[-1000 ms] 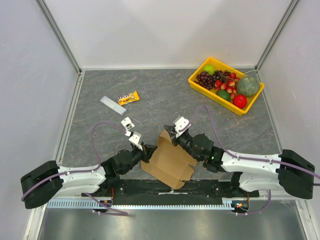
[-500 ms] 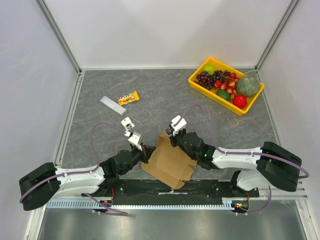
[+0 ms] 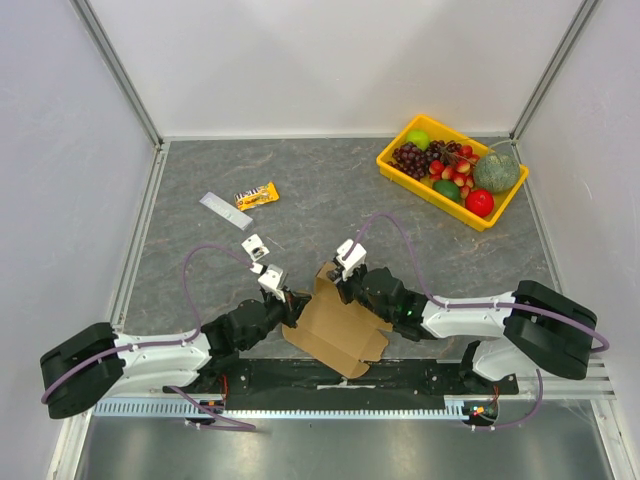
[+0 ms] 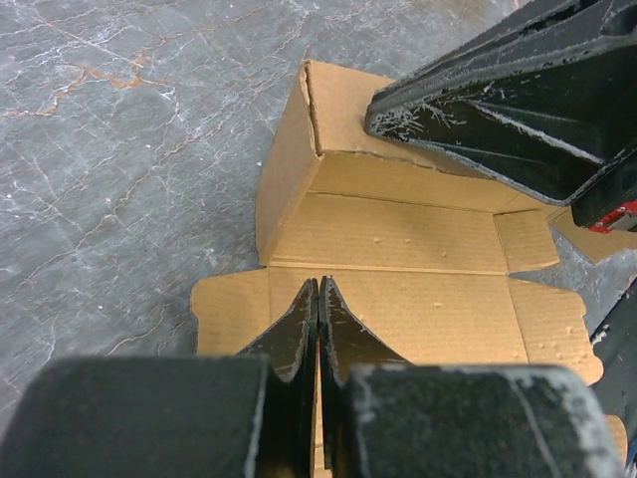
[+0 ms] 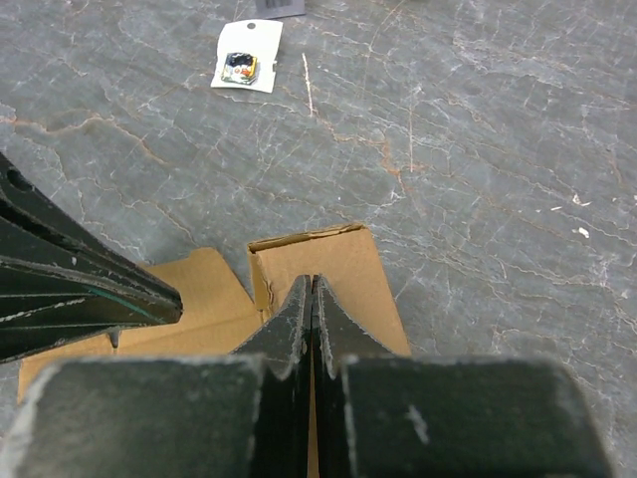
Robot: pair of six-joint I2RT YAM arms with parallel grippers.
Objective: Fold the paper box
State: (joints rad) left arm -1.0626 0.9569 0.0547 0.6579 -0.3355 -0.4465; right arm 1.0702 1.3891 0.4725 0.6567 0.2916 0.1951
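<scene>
Paper box (image 3: 335,325) everywhere; fruit tray (image 3: 430,195) overhead only

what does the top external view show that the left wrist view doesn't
Only top external: the yellow fruit tray, the snack bar and the grey packet beside it. Only left wrist: the left gripper with fingertips closed together. Both: the box on the grey table, with the right gripper at its raised flap.
</scene>
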